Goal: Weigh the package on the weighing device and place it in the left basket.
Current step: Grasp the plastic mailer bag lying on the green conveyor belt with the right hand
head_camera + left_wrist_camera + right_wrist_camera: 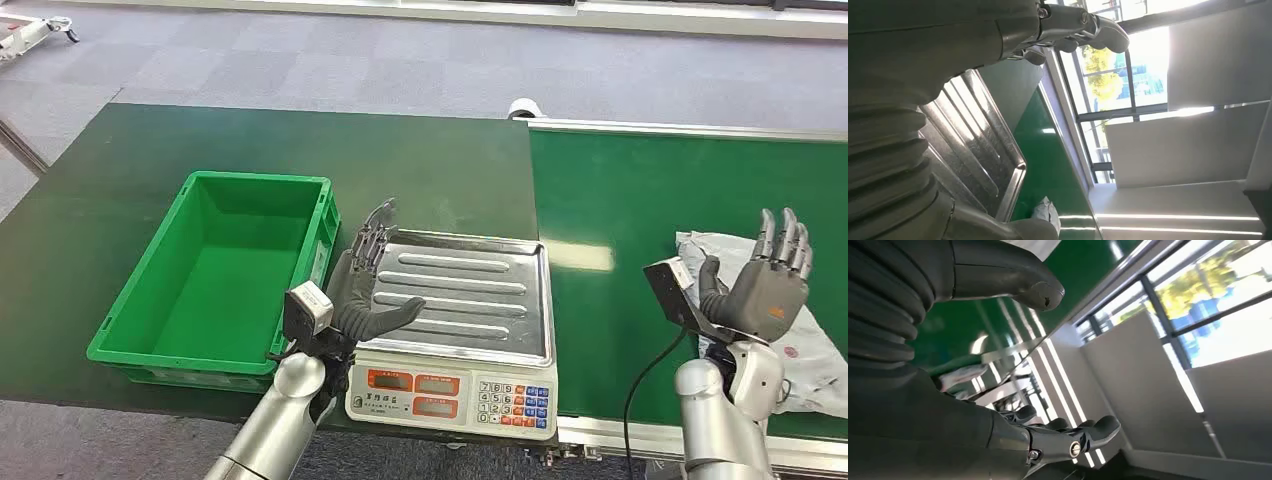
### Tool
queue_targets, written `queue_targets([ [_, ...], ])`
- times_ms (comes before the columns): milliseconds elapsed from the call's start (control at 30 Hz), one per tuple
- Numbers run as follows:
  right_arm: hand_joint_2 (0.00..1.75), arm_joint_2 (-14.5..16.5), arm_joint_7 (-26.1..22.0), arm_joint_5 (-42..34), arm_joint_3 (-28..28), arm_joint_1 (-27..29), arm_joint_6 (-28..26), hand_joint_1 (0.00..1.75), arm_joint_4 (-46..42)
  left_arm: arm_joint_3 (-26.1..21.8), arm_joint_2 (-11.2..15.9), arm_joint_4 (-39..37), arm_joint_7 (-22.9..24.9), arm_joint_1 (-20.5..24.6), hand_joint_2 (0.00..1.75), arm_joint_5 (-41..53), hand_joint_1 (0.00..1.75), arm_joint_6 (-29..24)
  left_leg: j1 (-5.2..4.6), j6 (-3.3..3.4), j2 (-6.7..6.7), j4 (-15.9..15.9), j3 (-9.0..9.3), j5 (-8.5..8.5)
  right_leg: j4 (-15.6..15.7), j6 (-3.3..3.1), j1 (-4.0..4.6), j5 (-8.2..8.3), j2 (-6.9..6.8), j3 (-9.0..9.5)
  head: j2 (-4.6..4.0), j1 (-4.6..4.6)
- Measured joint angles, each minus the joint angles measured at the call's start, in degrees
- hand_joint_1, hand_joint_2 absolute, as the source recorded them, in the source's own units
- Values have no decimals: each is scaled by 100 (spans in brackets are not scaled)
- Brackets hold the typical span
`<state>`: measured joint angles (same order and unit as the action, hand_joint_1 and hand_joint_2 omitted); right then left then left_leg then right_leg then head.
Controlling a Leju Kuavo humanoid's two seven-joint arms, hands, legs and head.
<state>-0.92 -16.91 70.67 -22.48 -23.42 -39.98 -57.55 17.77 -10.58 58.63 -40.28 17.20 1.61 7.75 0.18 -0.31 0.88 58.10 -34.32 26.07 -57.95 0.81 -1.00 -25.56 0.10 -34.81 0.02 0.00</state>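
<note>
The scale stands at the table's front, its ribbed steel pan bare. A grey-white package lies flat on the green belt at the right, partly hidden by my right hand, which is raised above it, palm up, fingers spread, holding nothing. My left hand hovers open at the pan's left edge, between the pan and the green basket. In the left wrist view the pan runs beside my left hand, and the package shows far off. The right wrist view shows my right hand with nothing in it.
The basket sits left of the scale on the dark green table and holds nothing. The brighter green conveyor belt runs on the right with a metal rail behind it. Grey carpet floor lies beyond.
</note>
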Motion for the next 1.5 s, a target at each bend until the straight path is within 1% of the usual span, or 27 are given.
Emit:
queue_targets([
  [167,175,86,111,257,-558,-45,0,0,0,-35,0,28,0,-27,175,9,0,-18,0,0,2,0,1,0,0,0,0,0,1,1,0,0],
  [233,175,112,278,481,-705,-60,0,0,6,-38,0,36,0,-29,175,14,0,-21,0,0,0,0,2,0,0,0,0,0,2,0,0,0],
  [267,175,119,469,686,-771,-75,1,0,31,-39,0,40,0,-30,175,15,0,-21,0,0,0,0,2,0,0,0,0,0,2,0,0,0],
  [333,175,100,1030,1127,-903,-163,8,0,244,-42,1,44,0,-33,175,15,0,-27,0,0,-1,0,3,0,0,0,1,0,2,0,0,0],
  [400,175,24,1598,1373,-1014,-289,91,0,658,-44,2,46,0,-37,175,15,0,-33,0,0,-1,0,4,-2,0,1,1,1,2,1,0,0],
  [467,175,-98,2081,1504,-1089,-392,312,0,1142,-48,5,47,0,-38,175,16,0,-25,0,1,-1,0,4,-3,0,2,0,2,2,2,0,0],
  [533,175,-234,2424,1613,-1120,-481,597,0,1603,-56,12,46,0,-37,175,16,0,2,-1,1,-1,0,4,-3,0,3,-1,3,2,3,0,0],
  [633,175,-425,2661,1665,-1125,-628,1150,0,2193,-84,15,41,0,-31,175,28,0,55,-1,1,-1,1,4,-3,0,3,-1,3,3,2,0,0],
  [800,175,-669,2687,1549,-1131,-835,2208,0,2885,-102,14,23,0,-14,175,61,0,125,-1,1,-1,1,4,-3,0,2,-1,3,3,1,0,0],
  [967,175,-824,2597,1384,-1197,-999,2765,0,3229,-111,13,10,0,-13,175,85,0,151,-1,1,-1,1,5,-3,0,3,-1,2,3,1,0,0],
  [1133,175,-930,2163,993,-1358,-1116,3386,0,3411,-123,13,5,0,-12,175,95,0,185,-1,1,-4,3,6,-2,0,3,-1,3,6,3,0,0],
  [1267,175,-963,2006,865,-1464,-1163,3574,0,3481,-127,12,-3,0,-12,175,99,0,196,-1,2,-8,4,12,-2,1,3,-1,6,12,6,0,0],
  [1467,175,-966,1926,735,-1520,-1190,3627,0,3511,-129,9,-8,0,-12,175,99,0,196,-1,2,-9,4,15,-3,1,3,0,10,12,10,0,0],
  [1500,175,-966,1917,724,-1523,-1192,3634,7,3515,-129,9,-8,0,-12,175,99,0,197,-1,2,-9,4,15,-3,1,3,0,10,12,11,0,0],
])
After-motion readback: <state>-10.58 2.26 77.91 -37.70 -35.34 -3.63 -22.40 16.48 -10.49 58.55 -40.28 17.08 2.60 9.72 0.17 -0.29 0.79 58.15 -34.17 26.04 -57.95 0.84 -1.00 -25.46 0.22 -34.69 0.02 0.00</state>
